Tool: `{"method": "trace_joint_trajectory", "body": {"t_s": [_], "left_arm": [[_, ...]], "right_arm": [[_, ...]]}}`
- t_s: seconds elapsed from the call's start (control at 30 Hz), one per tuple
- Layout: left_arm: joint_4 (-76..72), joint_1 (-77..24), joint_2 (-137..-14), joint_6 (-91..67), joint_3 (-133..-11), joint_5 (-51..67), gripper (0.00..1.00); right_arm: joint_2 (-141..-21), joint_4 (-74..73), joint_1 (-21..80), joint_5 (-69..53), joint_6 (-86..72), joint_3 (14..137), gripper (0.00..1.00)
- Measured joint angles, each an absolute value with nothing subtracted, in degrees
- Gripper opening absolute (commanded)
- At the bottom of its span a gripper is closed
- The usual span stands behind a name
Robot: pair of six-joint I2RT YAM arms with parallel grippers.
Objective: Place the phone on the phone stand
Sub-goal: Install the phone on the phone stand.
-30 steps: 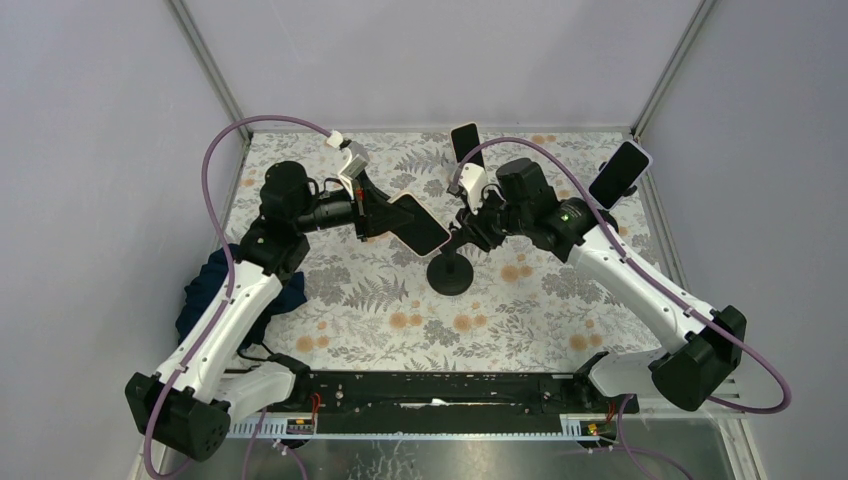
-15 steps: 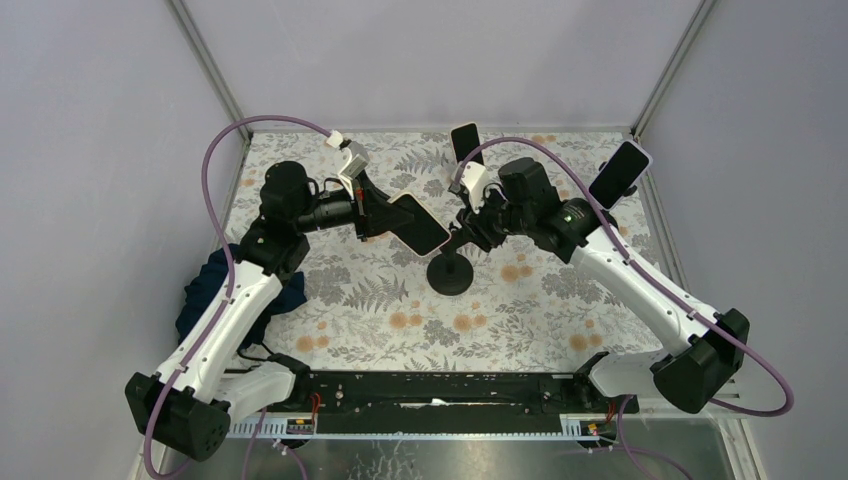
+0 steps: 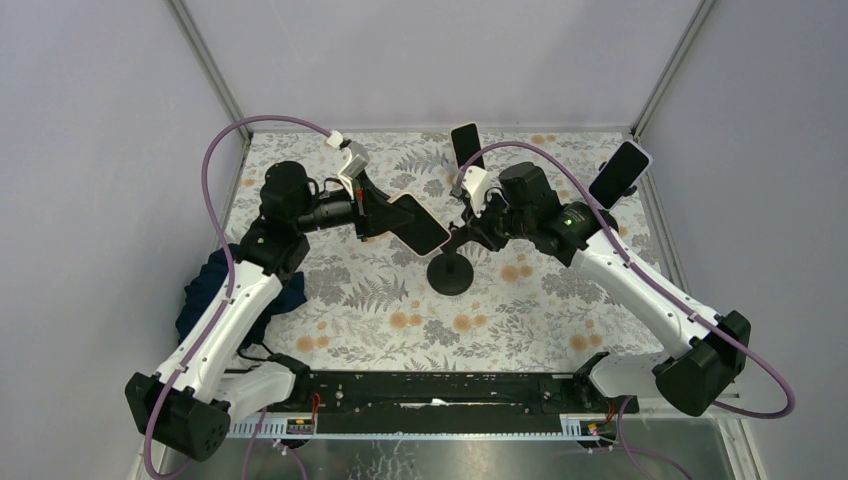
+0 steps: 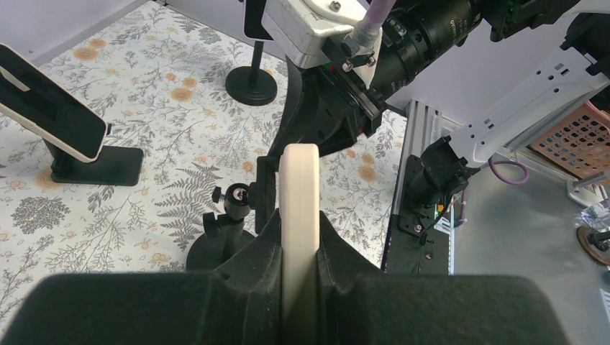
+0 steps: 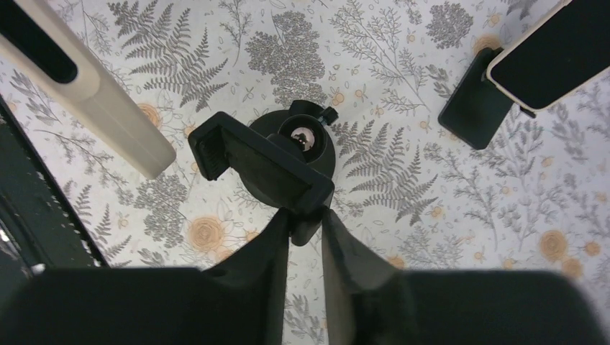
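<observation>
left claw point(image 3: 384, 217) is clamped edge-on across the phone point(image 3: 421, 223) (cream case). Left wrist view shows both fingers tight on it. Phone is in the air, tilted, left of frame centre. It's just beside the phone stand point(image 3: 450, 272) and not touching it.

right claw point(image 5: 306, 221) is closed onto the end tab of the stand's cradle point(image 5: 259, 162). Round base sits on the floral tabletop point(image 3: 350, 320).

second phone point(image 3: 464, 143) is at top centre and third phone point(image 3: 620, 173) at upper right, each on its own stand. Neither is involved.

Risks, my read:
- right claw only has a small tab, so it could slip off and the cradle would swivel on its ball joint point(image 5: 303, 136).
- If the cradle isn't spread enough, the phone edge hits an arm and shoves or tips the stand.
- Phone is pinched across its thin edge and could pivot in the grip on contact.

Vs. a second ago: left arm, phone and stand base haven't moved. Right arm has nudged slightly toward the lower right.
</observation>
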State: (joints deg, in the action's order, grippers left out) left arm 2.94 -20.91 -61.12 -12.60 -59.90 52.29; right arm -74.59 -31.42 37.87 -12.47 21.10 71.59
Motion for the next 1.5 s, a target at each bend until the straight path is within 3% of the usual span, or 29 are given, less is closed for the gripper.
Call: {"method": "trace_joint_trajectory", "body": {"t_s": [0.07, 0.17, 0.47, 0.77, 1.07, 1.5], "left_arm": [[2.9, -20.9, -61.1, -12.6, -59.9, 52.3, 0.00], [2.5, -20.9, -61.2, -13.1, -59.9, 52.5, 0.00], [-14.5, -28.3, -64.5, -13.4, -54.8, 58.7, 0.00], [-34.9, -29.0, -77.6, -14.7, -52.7, 71.0, 0.00], [-38.8, -30.7, -88.4, -12.5, -58.5, 76.7, 0.00], [-45.4, -31.1, -93.7, -10.9, -60.6, 77.6, 0.00]], "right_arm": [[-74.5, -31.4, 37.9, -12.2, 20.8, 71.6, 0.07], [-74.5, -31.4, 37.9, -11.4, 21.2, 71.6, 0.00], [-74.5, -31.5, 37.9, -11.4, 21.2, 71.6, 0.00], [-74.5, -32.1, 37.9, -11.7, 21.2, 71.8, 0.00], [-75.1, -32.6, 37.9, -13.1, 21.1, 72.5, 0.00], [-75.4, -33.0, 37.8, -13.8, 20.9, 72.9, 0.00]]}}
